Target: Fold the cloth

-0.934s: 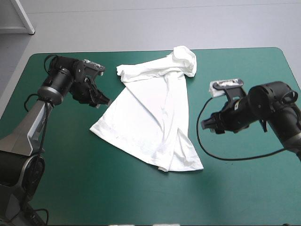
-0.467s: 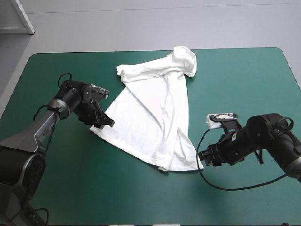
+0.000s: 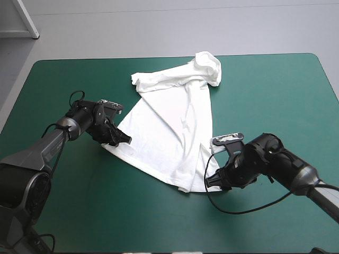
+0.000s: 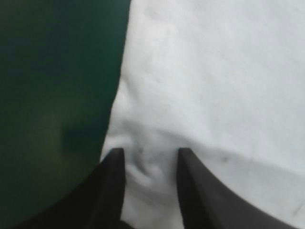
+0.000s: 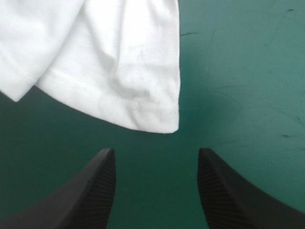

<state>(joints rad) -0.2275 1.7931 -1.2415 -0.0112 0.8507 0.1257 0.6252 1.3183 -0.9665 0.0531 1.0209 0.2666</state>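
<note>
The white T-shirt (image 3: 169, 132) lies spread on the teal-green cover, slanting from the far middle toward the near right, with a crumpled lump at its far end. My left gripper (image 3: 123, 139) is low at the shirt's left hem corner. In the left wrist view its black fingers (image 4: 112, 181) stand a little apart, with wrinkled T-shirt (image 4: 214, 71) fabric between them. My right gripper (image 3: 211, 180) is down at the near right hem corner. In its own view the right gripper (image 5: 156, 152) is open, and the T-shirt (image 5: 109, 62) corner lies just ahead of the fingertips on the cover.
Bare teal-green cover (image 3: 275, 95) stretches to the right of the shirt and along the table's near edge (image 3: 132, 233). A white piece of furniture (image 3: 18, 21) stands beyond the far left corner.
Both arms have dropped and moved in to the shirt's hem. The left went to the left corner, the right swept left and nearer to the right corner. The shirt has barely shifted.
</note>
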